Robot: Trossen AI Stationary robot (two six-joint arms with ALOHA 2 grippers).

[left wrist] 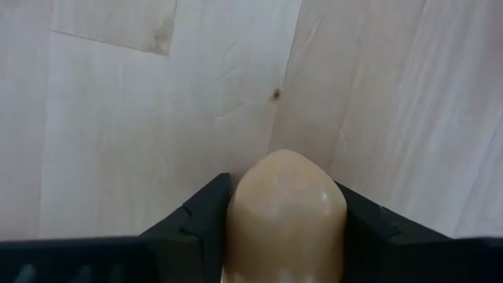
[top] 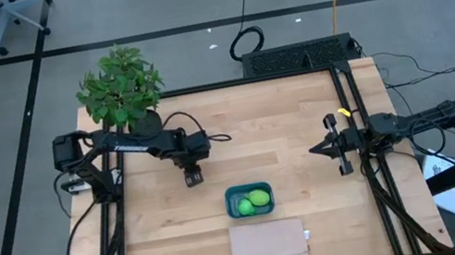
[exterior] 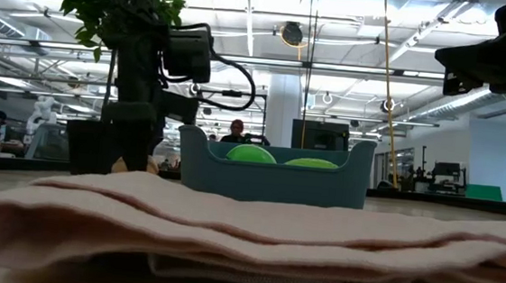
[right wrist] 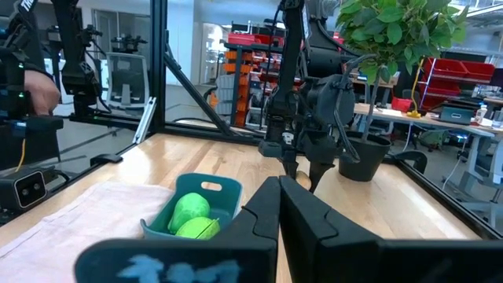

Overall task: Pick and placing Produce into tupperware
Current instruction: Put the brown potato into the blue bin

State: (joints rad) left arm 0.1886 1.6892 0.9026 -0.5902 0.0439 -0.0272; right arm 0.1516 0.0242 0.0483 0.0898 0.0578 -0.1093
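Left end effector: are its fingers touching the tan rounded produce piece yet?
Touching. The left wrist view shows the left end effector with both dark fingers pressed against the sides of the tan rounded produce piece, no gap visible.

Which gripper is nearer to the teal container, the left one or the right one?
Left. The left gripper is just up-left of the teal container, gripping the tan item; the right gripper waits shut near the table's right edge.

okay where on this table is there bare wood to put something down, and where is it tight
Bare wood lies between the tupperware and the right tool, along the table right of the folded cloth, and left of the cloth. It is crowded around the potted plant and the left tool, which holds the tan produce.
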